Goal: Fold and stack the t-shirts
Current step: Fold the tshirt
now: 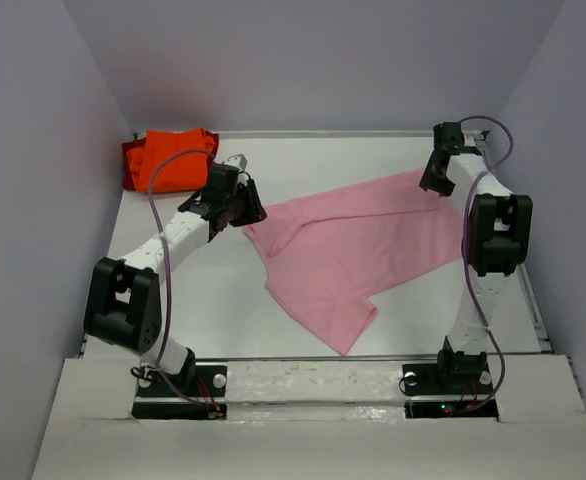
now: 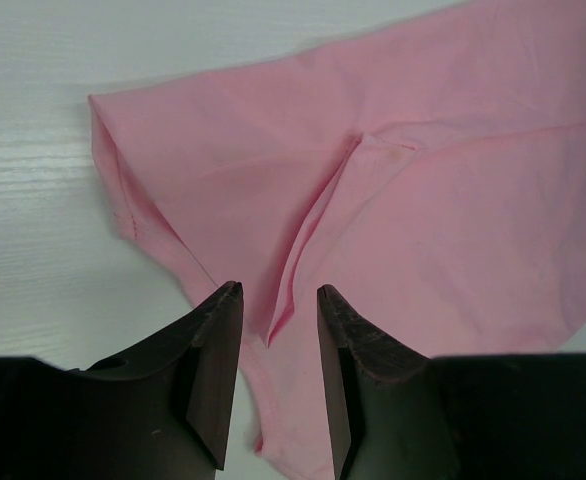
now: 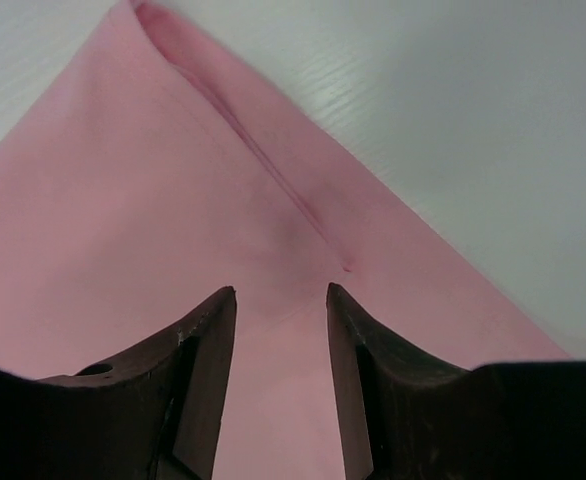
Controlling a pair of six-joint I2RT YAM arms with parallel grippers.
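Observation:
A light pink t-shirt (image 1: 358, 250) lies spread on the white table, partly folded, with one corner toward the front. An orange t-shirt (image 1: 168, 160) lies folded at the back left corner. My left gripper (image 1: 253, 212) is open at the pink shirt's left edge; in the left wrist view (image 2: 279, 300) its jaws straddle a fold of pink cloth (image 2: 393, 200). My right gripper (image 1: 435, 186) is open over the shirt's back right corner; in the right wrist view (image 3: 281, 300) the pink cloth (image 3: 173, 220) lies between and under the jaws.
Grey walls stand on the left (image 1: 33, 180), back and right. The white table (image 1: 203, 300) has a raised front edge by the arm bases. A cable loops from each arm.

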